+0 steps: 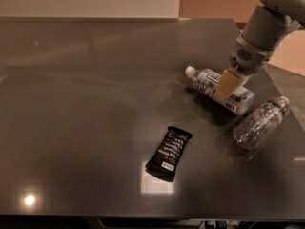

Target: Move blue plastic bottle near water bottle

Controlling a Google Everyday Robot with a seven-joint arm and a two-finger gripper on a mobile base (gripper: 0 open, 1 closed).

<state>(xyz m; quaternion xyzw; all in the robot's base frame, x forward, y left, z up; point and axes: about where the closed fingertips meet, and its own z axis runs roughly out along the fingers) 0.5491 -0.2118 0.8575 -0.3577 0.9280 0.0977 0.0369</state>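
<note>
Dark, glossy tabletop (81, 109) fills most of the frame, with a pale wall (90, 1) along the upper left edge and a spot of reflected light near the lower left corner. At centre right, the blue plastic bottle (205, 80) lies on its side, its white cap pointing toward the upper left and its base toward the lower right. The robot's gripper (226, 87) reaches down from the upper right corner on a grey arm (259, 35) and is opening over the body of that bottle. One tan finger (225, 82) covers the near side of the bottle's body, just right of the white and dark-blue label; the far finger is hidden behind the bottle. The water bottle (261, 123), ribbed and clear, also lies on its side just to the lower right. Its white cap points toward the right edge of the frame, and its body sits near the smaller bottle's base without touching it. A black snack bar wrapper (169, 153) rests at lower centre, well apart from both bottles.
</note>
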